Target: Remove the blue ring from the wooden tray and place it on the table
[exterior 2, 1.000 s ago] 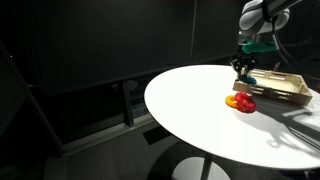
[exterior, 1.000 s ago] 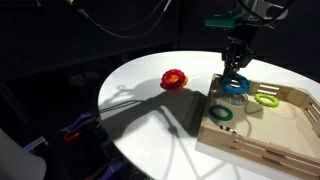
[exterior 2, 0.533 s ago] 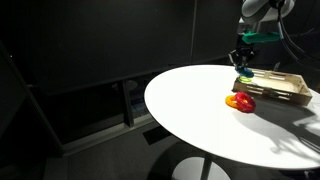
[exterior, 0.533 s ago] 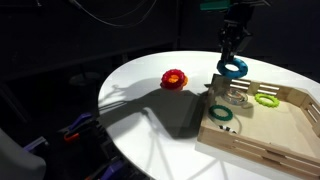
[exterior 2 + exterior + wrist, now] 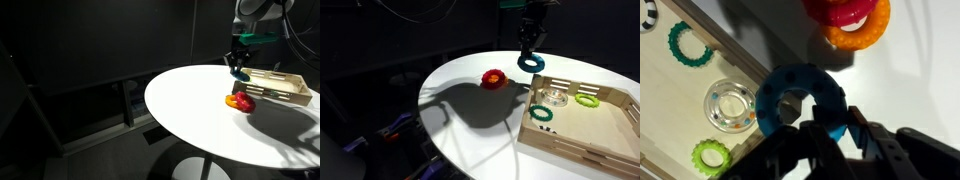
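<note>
The blue ring (image 5: 531, 64) hangs in the air above the white table (image 5: 460, 75), just outside the near corner of the wooden tray (image 5: 582, 140). My gripper (image 5: 529, 50) is shut on its rim and holds it from above. In the wrist view the blue ring (image 5: 800, 80) sits between my gripper's fingers (image 5: 837, 122), over the table beside the tray's edge (image 5: 735, 55). In an exterior view my gripper (image 5: 237, 64) holds the ring (image 5: 238, 73) between the tray (image 5: 275, 86) and the table's back edge.
A red ring on an orange one (image 5: 495, 79) lies on the table near the tray; it also shows in the wrist view (image 5: 852, 22). In the tray lie a dark green ring (image 5: 541, 114), a clear ring (image 5: 556, 98) and a lime green ring (image 5: 587, 99).
My gripper has lifted the blue ring out of the tray and carried it up and sideways past the tray's rim, to over the table.
</note>
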Action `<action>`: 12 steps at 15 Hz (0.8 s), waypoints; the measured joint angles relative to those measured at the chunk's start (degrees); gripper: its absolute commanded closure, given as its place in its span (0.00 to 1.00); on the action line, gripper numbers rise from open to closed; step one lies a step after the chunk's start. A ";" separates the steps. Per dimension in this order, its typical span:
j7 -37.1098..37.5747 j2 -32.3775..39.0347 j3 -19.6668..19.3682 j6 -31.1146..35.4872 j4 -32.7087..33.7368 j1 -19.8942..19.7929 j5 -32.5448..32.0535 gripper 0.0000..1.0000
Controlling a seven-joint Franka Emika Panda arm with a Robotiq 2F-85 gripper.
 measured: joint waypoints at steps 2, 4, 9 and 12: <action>-0.12 -0.13 0.76 0.03 -1.23 0.59 -0.14 0.90; -0.28 -0.12 1.54 0.03 -2.14 0.83 -0.14 0.90; -0.52 0.16 2.91 -0.52 -3.13 1.13 -0.14 0.88; -0.65 0.51 3.13 -1.68 -3.15 1.28 -0.14 0.37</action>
